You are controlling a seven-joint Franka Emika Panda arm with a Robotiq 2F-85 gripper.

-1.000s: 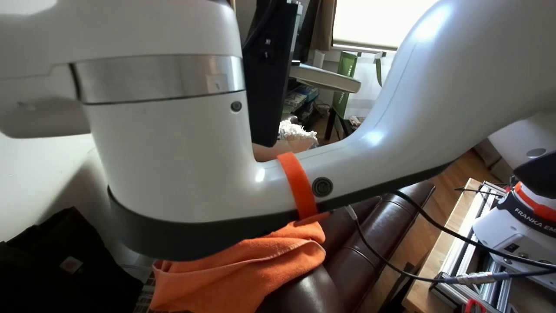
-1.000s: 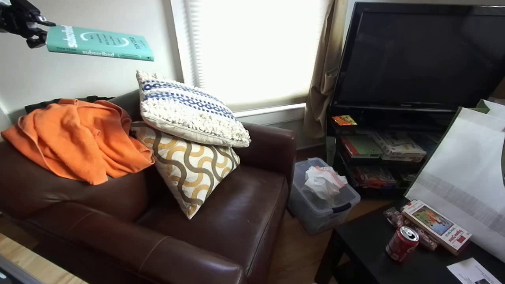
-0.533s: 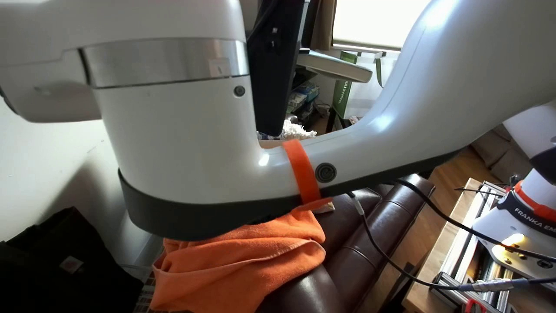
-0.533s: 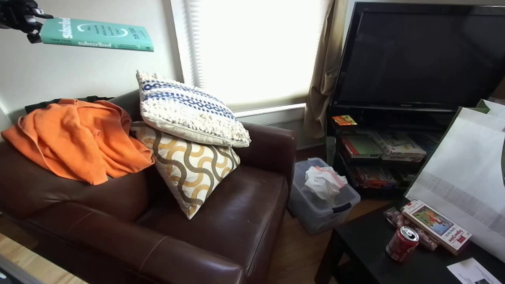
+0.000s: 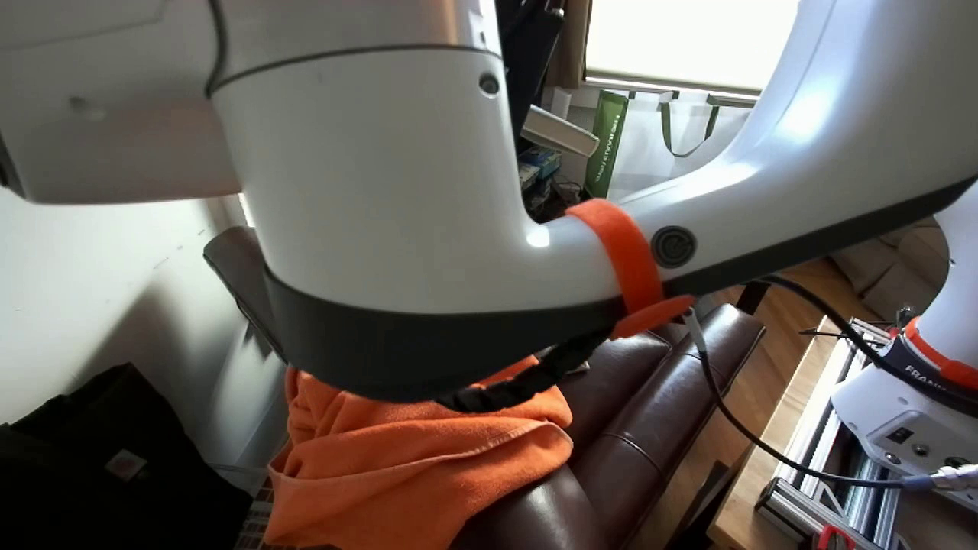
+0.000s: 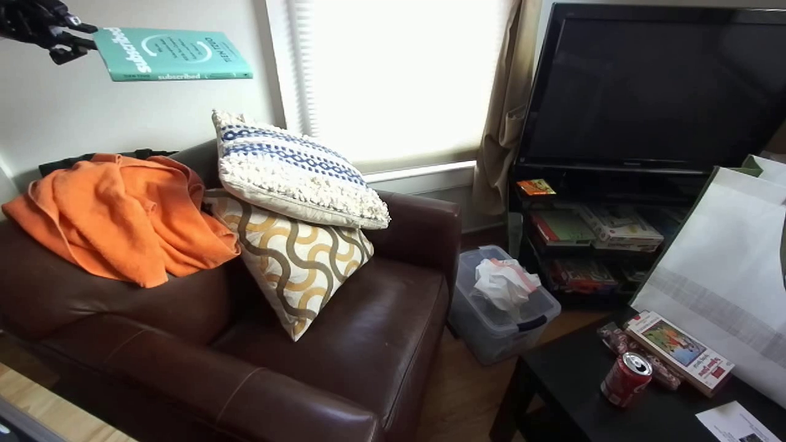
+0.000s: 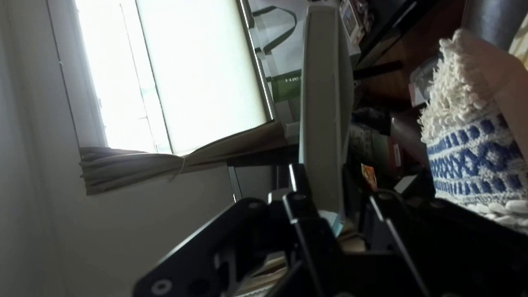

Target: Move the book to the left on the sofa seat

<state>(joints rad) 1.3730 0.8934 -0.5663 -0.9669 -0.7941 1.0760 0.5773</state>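
jaws clamped on the book (image 6: 175,55) — in mid-air

- Window (image 6: 393,80) blown out white, upper middle of an exterior view; wrist view also clips white, upper left.
- Glare spots on white arm (image 5: 397,191); soft shadow on wall (image 5: 46,283), left of frame.
- Sheen on sofa seat (image 6: 350,337); print on book (image 6: 178,55) readable.
- TV screen (image 6: 663,92) near black, upper right.
- Wrist view dim: tool (image 7: 324,181) nearly black, slightly soft; lower right loses detail.
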